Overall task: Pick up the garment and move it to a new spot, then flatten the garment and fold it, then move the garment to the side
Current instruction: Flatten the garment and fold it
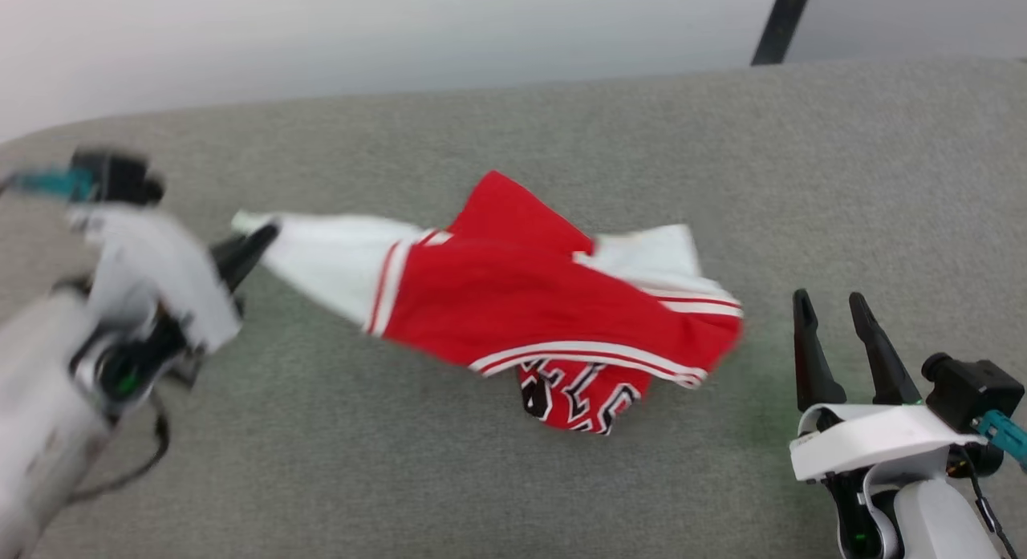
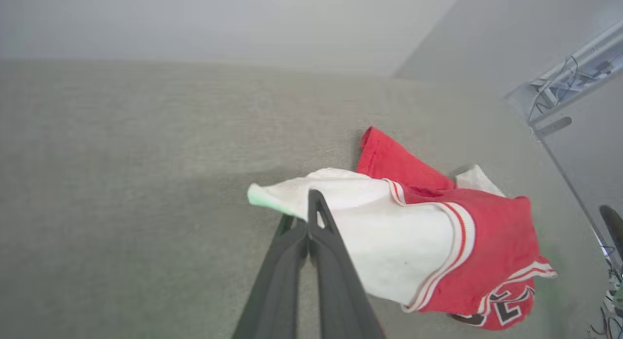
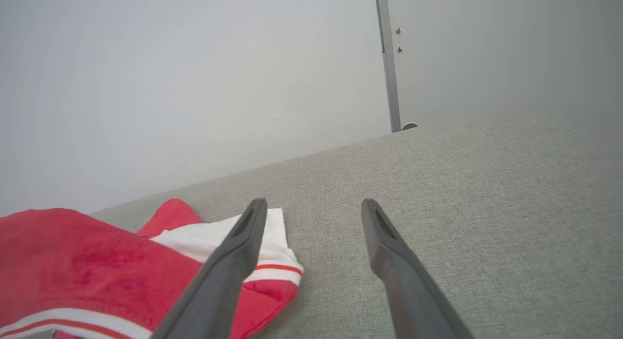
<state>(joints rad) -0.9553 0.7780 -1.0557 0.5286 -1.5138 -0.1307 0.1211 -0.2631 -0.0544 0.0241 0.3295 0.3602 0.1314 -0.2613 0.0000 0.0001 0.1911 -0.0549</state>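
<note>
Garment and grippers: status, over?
Left gripper shut on garment, white sleeve. Right gripper open, apart from it. Garment bunched, unfolded, on grey surface. No obstruction seen.

Your left gripper (image 2: 302, 213) has its jaws pressed together on the edge of the white sleeve (image 2: 384, 232). The garment (image 2: 491, 246) is bunched, with its red body and striped trim trailing beyond that sleeve. Black, white-outlined letters show at one hem. It rests on the grey fabric surface (image 2: 121, 183). A pale wall (image 2: 219, 23) stands at the far side.

Lab-like room: bare pale wall (image 1: 401, 30), grey fabric surface (image 1: 481, 479), exposed cabling (image 2: 567, 81)
</note>
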